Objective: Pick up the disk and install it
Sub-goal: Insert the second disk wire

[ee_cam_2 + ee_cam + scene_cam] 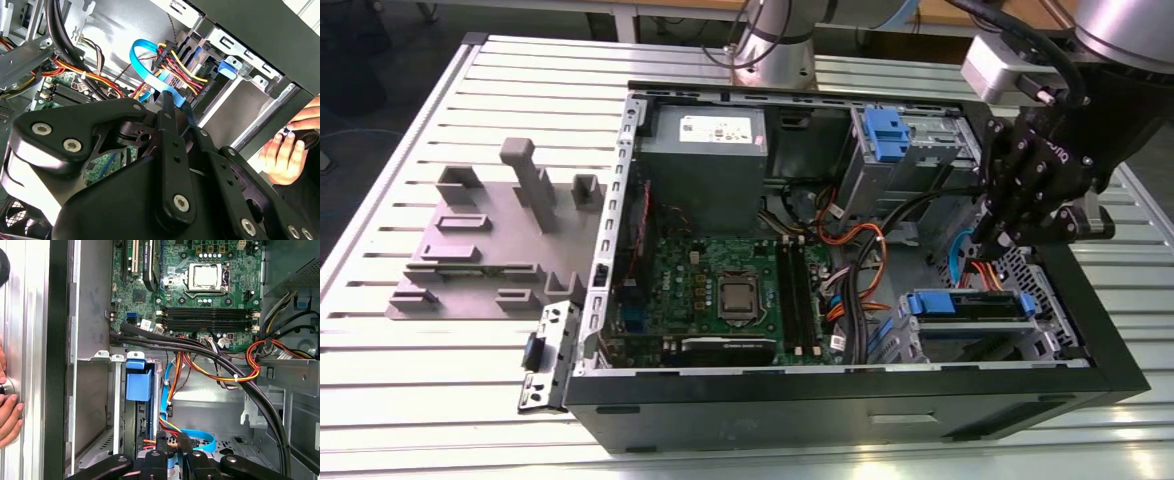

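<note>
The disk [970,305] lies flat in the lower drive bay at the front right corner of the open computer case [854,385]; its blue side rails show at both ends. In the first wrist view its blue rail end [137,384] sits in the bay's metal frame. My gripper [997,240] hangs inside the case just above and behind the disk, apart from it. In the first wrist view the gripper [172,446] has its fingers close together with the blue cable between them, over blue and red cables. The second wrist view shows the gripper [167,100] from the side.
A tall blue clip [887,135] stands in the upper bay beside the grey metal box [707,135]. Cable bundles [854,250] cross beside the motherboard [720,290]. A grey fixture [480,240] sits at the exterior view's left. A person's hand [7,410] rests outside the case wall.
</note>
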Tool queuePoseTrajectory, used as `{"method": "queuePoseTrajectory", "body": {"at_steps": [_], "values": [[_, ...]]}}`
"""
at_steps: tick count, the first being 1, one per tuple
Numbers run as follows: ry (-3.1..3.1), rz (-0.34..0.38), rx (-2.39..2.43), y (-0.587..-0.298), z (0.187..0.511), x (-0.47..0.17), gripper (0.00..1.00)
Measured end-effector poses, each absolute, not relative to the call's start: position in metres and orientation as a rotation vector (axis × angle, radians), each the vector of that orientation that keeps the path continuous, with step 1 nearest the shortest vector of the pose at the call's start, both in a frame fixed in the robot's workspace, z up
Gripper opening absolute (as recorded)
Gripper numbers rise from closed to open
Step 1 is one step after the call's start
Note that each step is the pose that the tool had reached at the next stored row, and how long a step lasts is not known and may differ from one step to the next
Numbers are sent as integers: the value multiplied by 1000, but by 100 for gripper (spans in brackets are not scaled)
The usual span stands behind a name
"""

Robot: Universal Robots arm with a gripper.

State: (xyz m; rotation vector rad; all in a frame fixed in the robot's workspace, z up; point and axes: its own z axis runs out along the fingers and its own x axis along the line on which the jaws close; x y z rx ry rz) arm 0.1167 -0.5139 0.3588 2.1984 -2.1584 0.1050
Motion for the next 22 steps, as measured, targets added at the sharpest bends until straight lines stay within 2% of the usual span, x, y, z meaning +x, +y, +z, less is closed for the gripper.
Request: {"method": "queuePoseTrajectory", "body": {"at_steps": [5, 6, 7, 22], "values": [[-2158, 105, 2198, -514, 359, 117, 24], [-2158, 105, 2198, -514, 359, 117, 22], [-2158, 105, 2198, -514, 359, 117, 16], [-2164, 121, 2208, -524, 355, 103, 16]]}}
